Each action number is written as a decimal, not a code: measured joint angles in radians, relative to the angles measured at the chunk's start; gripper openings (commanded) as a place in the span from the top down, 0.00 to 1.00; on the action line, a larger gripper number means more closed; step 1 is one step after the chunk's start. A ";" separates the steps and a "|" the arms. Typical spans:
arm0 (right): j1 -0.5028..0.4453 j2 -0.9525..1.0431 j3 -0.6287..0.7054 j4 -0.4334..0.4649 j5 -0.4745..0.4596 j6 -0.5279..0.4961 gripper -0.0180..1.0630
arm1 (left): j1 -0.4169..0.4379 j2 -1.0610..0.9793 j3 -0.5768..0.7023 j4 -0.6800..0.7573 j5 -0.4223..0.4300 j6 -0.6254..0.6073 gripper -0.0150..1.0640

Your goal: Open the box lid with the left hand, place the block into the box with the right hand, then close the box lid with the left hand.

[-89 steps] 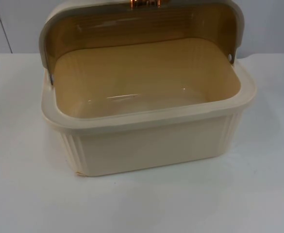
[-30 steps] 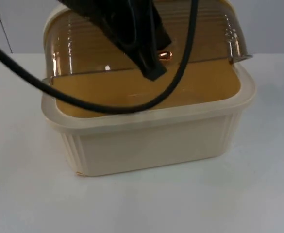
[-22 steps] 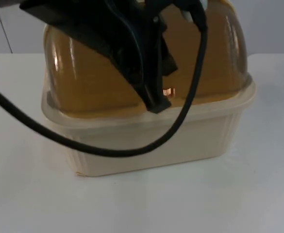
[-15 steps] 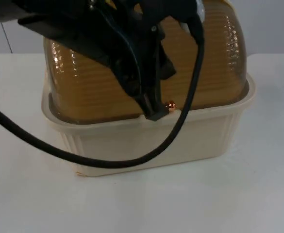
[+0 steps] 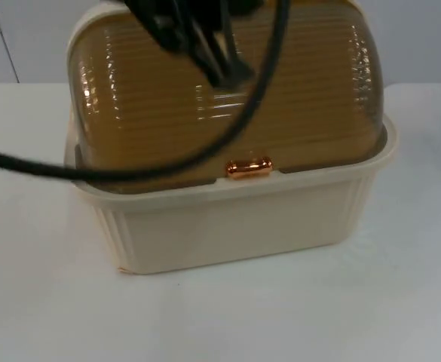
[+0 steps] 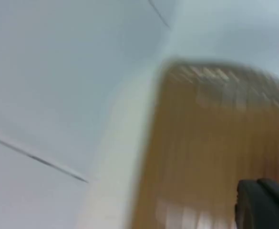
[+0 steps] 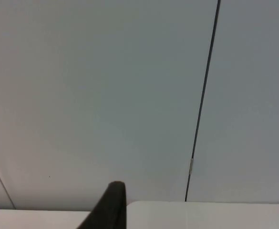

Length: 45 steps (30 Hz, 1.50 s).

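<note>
Cream box (image 5: 235, 222) at frame centre on white table (image 5: 39, 302), amber ribbed lid (image 5: 228, 105) fully down on the rim. Copper latch (image 5: 249, 167) at the lid's front edge, centre, touching the box rim. Left gripper (image 5: 224, 64) at upper centre, above the lid top, clear of the latch; finger spacing cannot be told. Left wrist view: lid (image 6: 211, 152) close beneath one black fingertip (image 6: 265, 202). Right wrist view: one fingertip (image 7: 111, 205) against grey partition wall (image 7: 106, 95), table edge below; right gripper spacing cannot be told. Block not discernible through the lid.
</note>
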 measured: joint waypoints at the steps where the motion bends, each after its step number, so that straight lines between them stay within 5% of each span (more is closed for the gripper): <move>1: 0.000 0.000 0.000 0.000 0.000 0.000 0.06 | 0.012 -0.036 0.000 -0.005 -0.002 -0.005 0.99; 7: 0.000 0.000 0.000 0.000 0.000 0.000 0.06 | 0.121 -0.169 -0.013 -0.013 -0.014 -0.082 0.99; 12: 0.000 0.000 0.000 0.000 0.000 0.000 0.06 | 0.289 -0.225 -0.077 -0.021 -0.001 -0.221 0.99; 17: 0.000 0.000 0.000 0.000 0.000 0.000 0.06 | 0.560 -0.231 -0.143 -0.118 0.010 -0.372 0.99; 24: 0.000 0.000 0.000 0.000 0.000 0.000 0.06 | 0.754 -0.215 -0.145 -0.231 0.041 -0.462 0.99; 33: 0.000 0.000 0.000 0.000 0.000 0.009 0.06 | 0.774 -0.118 -0.145 -0.190 0.148 -0.495 0.99; 39: 0.000 0.000 0.000 0.000 0.000 0.009 0.06 | 0.715 -0.097 -0.162 -0.021 0.162 -0.539 0.99; 45: 0.000 0.000 0.000 0.000 0.000 0.009 0.06 | 0.665 -0.064 -0.216 0.204 0.188 -0.739 0.99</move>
